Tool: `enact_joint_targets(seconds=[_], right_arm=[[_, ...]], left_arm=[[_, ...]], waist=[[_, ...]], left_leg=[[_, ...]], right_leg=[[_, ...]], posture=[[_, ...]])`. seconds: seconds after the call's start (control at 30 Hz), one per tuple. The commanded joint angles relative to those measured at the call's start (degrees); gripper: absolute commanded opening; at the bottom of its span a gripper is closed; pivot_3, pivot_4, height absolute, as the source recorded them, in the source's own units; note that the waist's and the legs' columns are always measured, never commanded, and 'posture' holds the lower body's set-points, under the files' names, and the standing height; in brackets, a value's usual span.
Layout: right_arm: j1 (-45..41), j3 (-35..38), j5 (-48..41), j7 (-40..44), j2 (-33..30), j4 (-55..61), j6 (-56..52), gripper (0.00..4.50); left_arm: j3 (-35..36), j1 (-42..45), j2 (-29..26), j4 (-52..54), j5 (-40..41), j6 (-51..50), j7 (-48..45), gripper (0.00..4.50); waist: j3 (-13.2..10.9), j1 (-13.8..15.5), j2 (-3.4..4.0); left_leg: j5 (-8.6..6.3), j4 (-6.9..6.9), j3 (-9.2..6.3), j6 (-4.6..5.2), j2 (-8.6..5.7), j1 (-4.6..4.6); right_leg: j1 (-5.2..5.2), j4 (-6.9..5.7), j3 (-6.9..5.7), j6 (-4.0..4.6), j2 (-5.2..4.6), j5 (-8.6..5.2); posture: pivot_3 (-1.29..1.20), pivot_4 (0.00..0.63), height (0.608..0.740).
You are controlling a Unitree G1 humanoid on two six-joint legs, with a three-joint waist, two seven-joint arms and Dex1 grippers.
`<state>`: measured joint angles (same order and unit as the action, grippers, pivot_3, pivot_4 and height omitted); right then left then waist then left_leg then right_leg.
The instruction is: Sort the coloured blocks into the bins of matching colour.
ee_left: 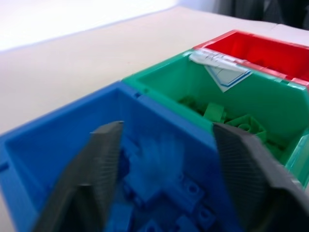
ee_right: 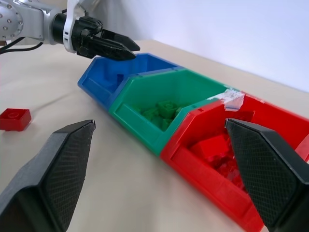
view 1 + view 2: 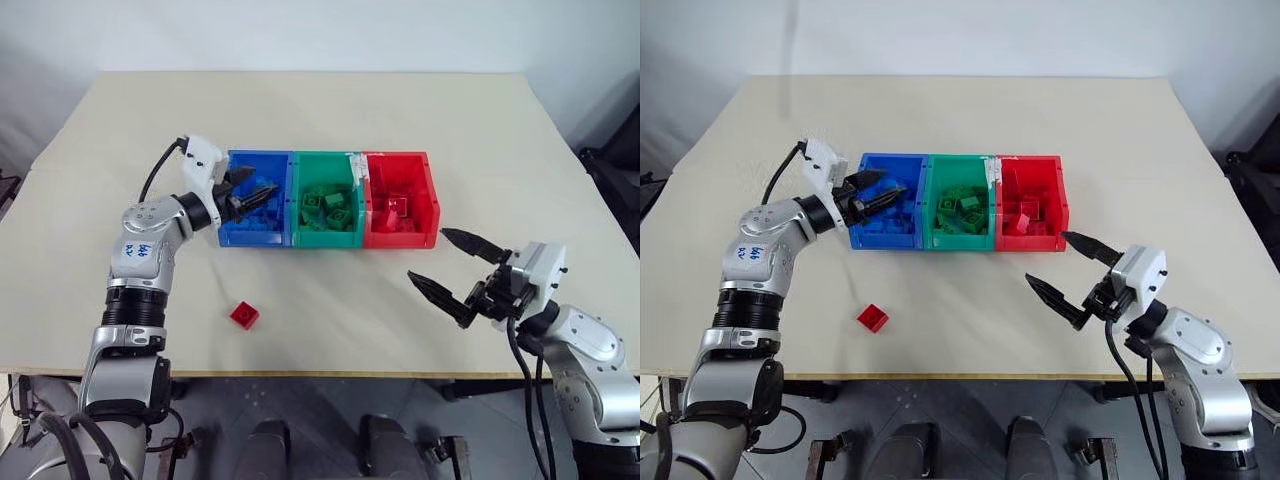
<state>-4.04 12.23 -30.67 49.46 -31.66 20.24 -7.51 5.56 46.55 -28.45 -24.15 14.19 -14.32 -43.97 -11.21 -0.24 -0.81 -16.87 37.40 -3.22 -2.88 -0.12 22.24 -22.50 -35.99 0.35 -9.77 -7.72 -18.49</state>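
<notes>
Now, on a beige table [image 3: 420, 110], the left gripper [image 3: 243, 190] reaches level over the blue bin [image 3: 228, 232], its two black fingers [image 1: 104, 164] parted above a heap of blue blocks [image 1: 164, 193]; a blurred pale-blue shape sits between them in the wrist view, and whether it is gripped cannot be told. Below that arm, near the table's front edge and well apart from the bins, a lone red block [image 3: 244, 315] lies hollow side up on the bare surface. Joined to the blue bin's right side, the green bin [image 3: 322, 238] holds a pile of green blocks [image 3: 328, 208], with a strip of clear tape [image 2: 232, 99] stuck across the rim it shares with its neighbour. Next in the row, the red bin [image 3: 432, 205] contains several red blocks [image 3: 392, 212]. Farther right and nearer the front, the right gripper [image 3: 446, 268] hangs above the table with its fingers spread wide, holding nothing, pointing toward the bins.
</notes>
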Motion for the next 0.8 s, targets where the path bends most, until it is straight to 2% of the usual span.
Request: enact_joint_targets(seconds=[0.03,0.17,0.33,0.5,0.67,0.8], right_arm=[[-1.4,-0.6,-1.1,3.7,-2.1,-1.2,0.3,4.50],[-4.8,-2.8,-0.9,8.7,-4.2,-4.6,0.2,4.50],[-8.1,-7.5,1.1,17.6,-7.6,-9.4,1.4,4.50],[-10.8,-11.3,2.1,23.9,-8.1,-12.7,2.2,4.50],[-11.7,-15.6,5.0,29.0,-8.4,-15.3,4.8,4.50],[-11.9,-16.2,4.8,28.8,-7.8,-15.2,4.4,4.50]], left_arm=[[1.8,-2.0,-4.1,6.0,2.2,-0.6,-4.2,4.48],[6.0,-8.9,-10.2,10.2,3.3,2.1,-6.8,4.48],[16.6,-27.3,-19.2,15.2,7.0,7.9,-15.9,4.48],[22.1,-41.9,-25.0,16.8,11.0,9.0,-26.9,4.48],[20.4,-47.0,-25.4,21.3,11.4,11.4,-31.2,4.48],[15.3,-45.8,-23.8,25.4,10.6,11.7,-31.3,4.48]], waist=[[0.0,-0.1,0.00],[0.0,-1.1,0.00],[0.0,-1.8,0.00],[0.0,-0.9,-0.01],[0.0,0.4,-0.02],[0.0,0.1,-0.02]], left_leg=[[0.00,-0.01,0.00,0.00,0.00,0.01],[0.00,-0.03,0.02,0.00,0.02,-0.03],[0.00,-0.17,0.03,0.00,0.04,-0.05],[-0.02,-0.17,0.06,0.02,0.05,-0.05],[-0.16,-0.03,0.03,0.25,0.04,-0.05],[-0.14,-0.04,0.04,0.22,0.04,-0.05]], right_leg=[[-0.01,0.00,0.00,0.00,0.00,0.00],[-0.01,0.00,0.03,0.00,0.00,0.00],[-0.04,0.04,0.03,0.03,-0.01,-0.02],[-0.01,0.06,0.01,0.04,-0.05,-0.02],[0.05,0.10,-0.01,0.05,-0.07,-0.02],[0.03,0.02,0.00,0.05,-0.06,-0.02]], posture=[[0.00,0.150,0.740],[0.00,0.150,0.740],[0.00,0.150,0.740],[0.00,0.150,0.740],[0.00,0.150,0.740],[0.00,0.150,0.740]])
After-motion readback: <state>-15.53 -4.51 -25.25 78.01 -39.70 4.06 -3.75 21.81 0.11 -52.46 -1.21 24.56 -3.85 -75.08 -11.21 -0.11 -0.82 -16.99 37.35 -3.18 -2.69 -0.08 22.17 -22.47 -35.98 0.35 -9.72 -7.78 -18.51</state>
